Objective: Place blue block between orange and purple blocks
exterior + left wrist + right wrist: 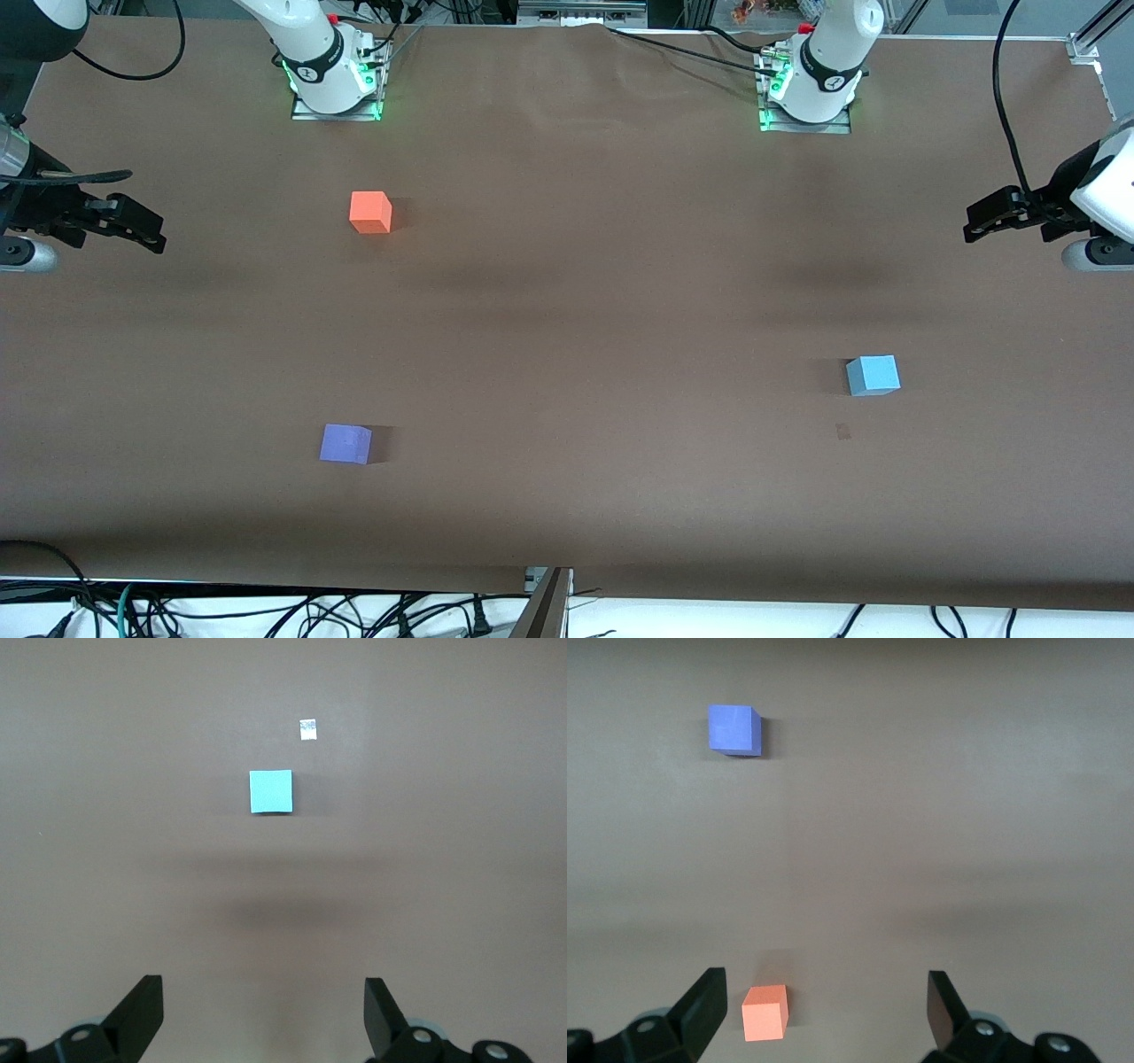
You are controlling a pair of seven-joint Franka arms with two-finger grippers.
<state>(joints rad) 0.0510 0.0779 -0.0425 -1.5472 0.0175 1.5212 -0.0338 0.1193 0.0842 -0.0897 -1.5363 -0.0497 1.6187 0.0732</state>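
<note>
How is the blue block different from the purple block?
The blue block is light sky-blue; the purple block is darker violet. The blue block sits toward the left arm's end of the table; the purple block sits toward the right arm's end, a little nearer the front camera. Both are small plain cubes of about equal size, untouched on the table.

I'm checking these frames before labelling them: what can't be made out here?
- Small mark on the table near the blue block: too small in the front and left wrist views to tell what it is.
- Left hand and right hand: the front view's side edges cut off their arms.
- Orange block and purple block: absent from the left wrist view.
</note>
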